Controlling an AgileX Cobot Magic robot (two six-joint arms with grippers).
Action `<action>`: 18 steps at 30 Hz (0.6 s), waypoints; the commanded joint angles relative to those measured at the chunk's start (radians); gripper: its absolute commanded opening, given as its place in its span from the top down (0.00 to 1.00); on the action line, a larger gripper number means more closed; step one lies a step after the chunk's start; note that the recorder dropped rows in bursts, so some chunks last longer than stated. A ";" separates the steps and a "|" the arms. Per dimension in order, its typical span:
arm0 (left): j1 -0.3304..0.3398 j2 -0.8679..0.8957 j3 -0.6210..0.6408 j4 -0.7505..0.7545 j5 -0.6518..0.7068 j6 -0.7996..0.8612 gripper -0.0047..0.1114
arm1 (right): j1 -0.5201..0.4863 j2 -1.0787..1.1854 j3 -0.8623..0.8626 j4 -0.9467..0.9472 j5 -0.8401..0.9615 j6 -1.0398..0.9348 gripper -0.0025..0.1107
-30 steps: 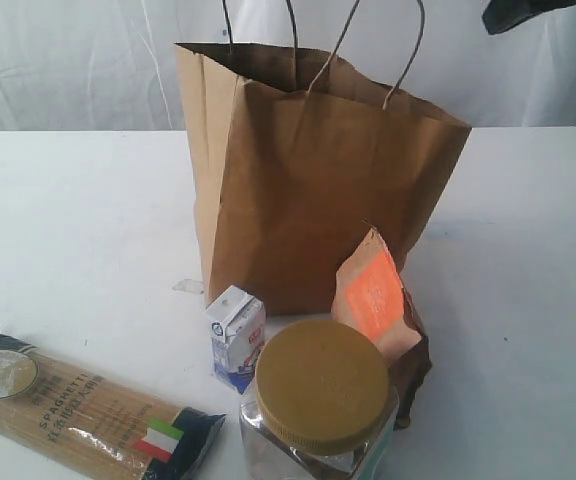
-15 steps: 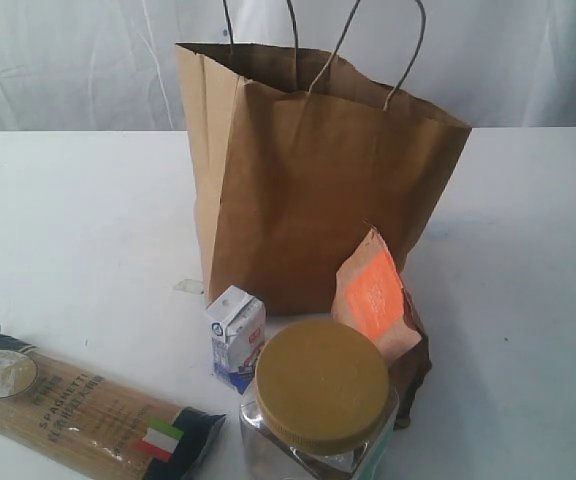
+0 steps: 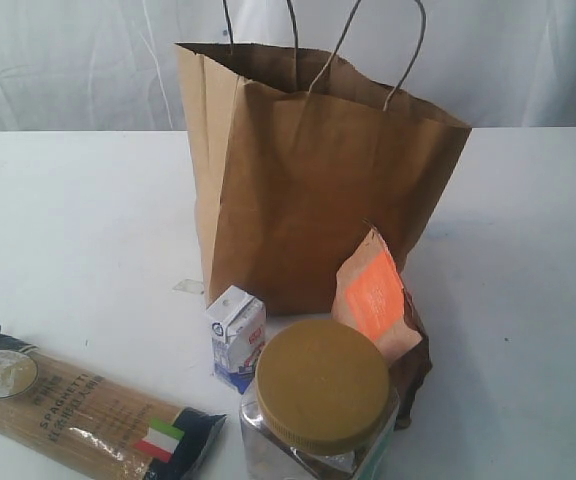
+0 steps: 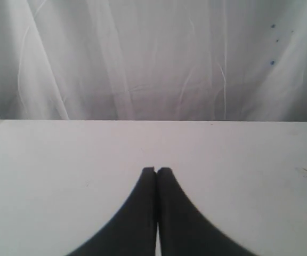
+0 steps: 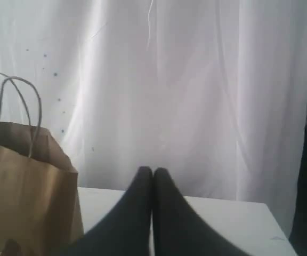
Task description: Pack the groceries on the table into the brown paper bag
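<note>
The brown paper bag [image 3: 318, 180] stands open and upright mid-table, its cord handles up; it also shows at the edge of the right wrist view [image 5: 25, 186]. In front of it on the table [image 3: 68, 220] are a small white-blue carton [image 3: 236, 337], a brown-orange pouch [image 3: 373, 295] and a clear jar with a mustard lid [image 3: 321, 385]. The spaghetti pack [image 3: 78, 410] lies flat at the near left. Neither gripper appears in the exterior view. My left gripper [image 4: 156, 169] is shut and empty over bare tabletop. My right gripper [image 5: 153, 170] is shut and empty, beside the bag.
A white curtain [image 3: 88, 60] hangs behind the table. A small scrap of clear tape [image 3: 190, 287] lies by the bag's left foot. The table's right edge [image 5: 273, 224] runs close to my right gripper.
A dark object at the top right of the exterior view one second ago has gone from sight. The groceries and bag have not moved.
</note>
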 commanded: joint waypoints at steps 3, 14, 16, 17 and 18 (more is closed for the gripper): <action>0.005 -0.111 0.018 0.059 0.199 -0.035 0.96 | 0.053 -0.032 0.002 0.043 0.055 0.017 0.98; 0.008 -0.111 0.255 0.050 0.106 -0.157 0.96 | 0.171 0.339 -0.247 0.102 0.374 -0.155 0.98; 0.008 -0.111 0.300 0.043 0.029 -0.157 0.96 | 0.187 0.463 -0.340 0.130 0.530 -0.216 0.98; 0.008 -0.111 0.321 0.019 -0.010 -0.157 0.96 | 0.194 0.511 -0.377 0.147 0.604 -0.243 0.98; 0.008 -0.111 0.341 -0.004 -0.042 -0.157 0.96 | 0.201 0.568 -0.420 0.169 0.667 -0.265 0.98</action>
